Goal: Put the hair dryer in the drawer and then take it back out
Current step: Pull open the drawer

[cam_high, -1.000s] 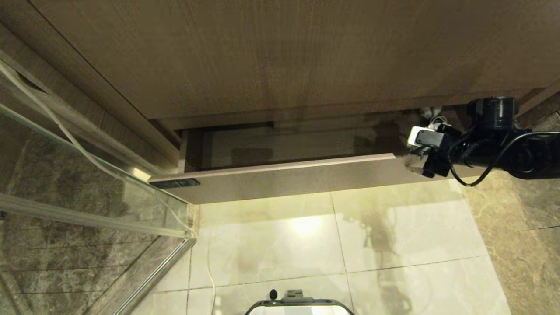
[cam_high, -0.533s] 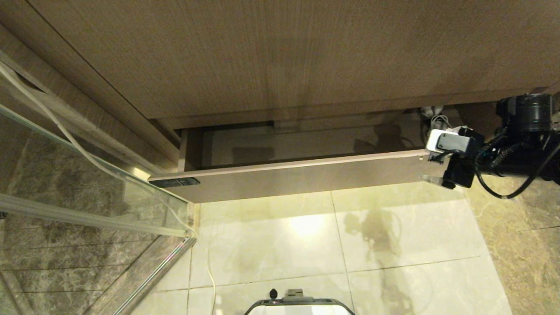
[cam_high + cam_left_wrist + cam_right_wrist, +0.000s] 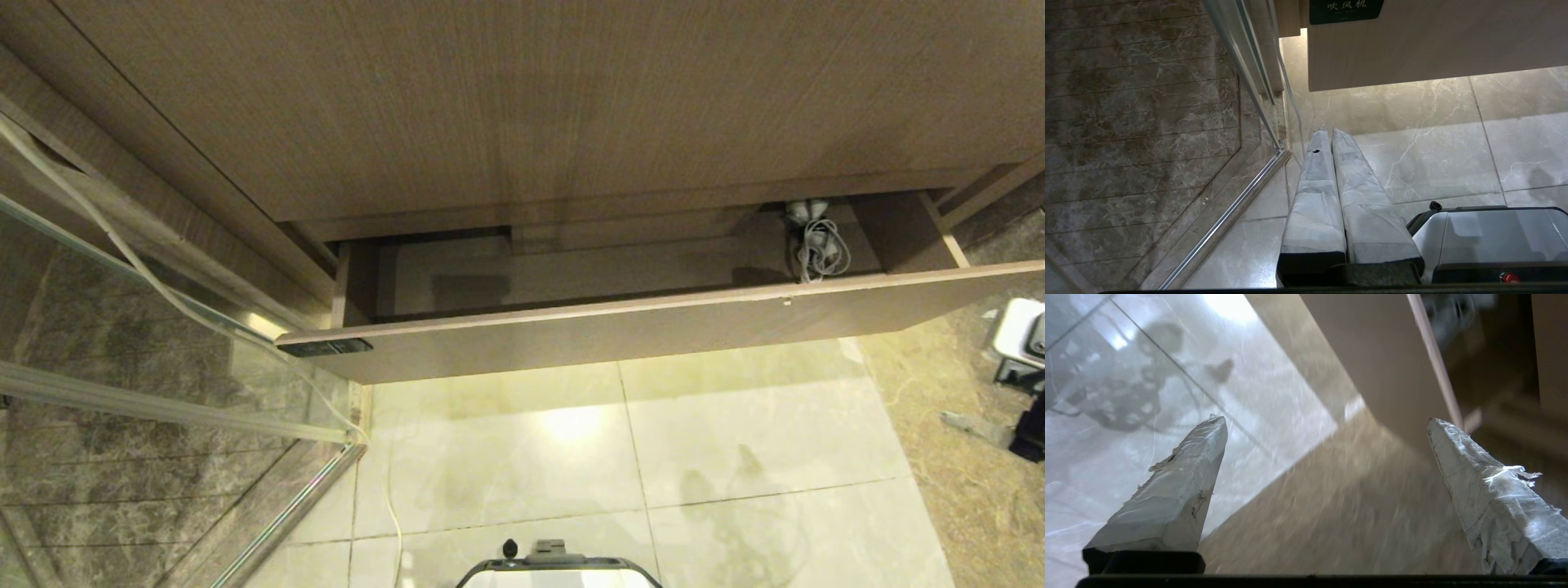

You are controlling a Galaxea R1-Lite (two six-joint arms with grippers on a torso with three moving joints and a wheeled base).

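A: The right hand point(image 3: 1327, 428), with its two tape-wrapped grey fingers point(image 3: 1180, 473), stands spread wide with nothing between them. In the head view only a bit of it shows, off the right end of the drawer front, over the brown speckled floor tile point(image 3: 939, 457).

B: And the left hand point(image 3: 1331, 134)?

A: Its pale wrapped fingers point(image 3: 1316, 183) lie pressed together, closed on nothing, hanging over the glossy cream marble floor point(image 3: 571, 441) in front of the drawer, beside the robot's own white base point(image 3: 1486, 237).

B: Where is the wide, shallow light-wood drawer point(image 3: 620, 322)?

A: Pulled out from under the wooden vanity panel point(image 3: 531, 106). A small black label point(image 3: 325, 347) sits at the left end of its narrow front.

B: The dryer?

A: The small white hair dryer point(image 3: 812, 241), mostly visible as a coiled white cord, lies inside the drawer toward its right end, behind the front board. Left of the drawer runs a glass shower screen with a metal rail point(image 3: 286, 514).
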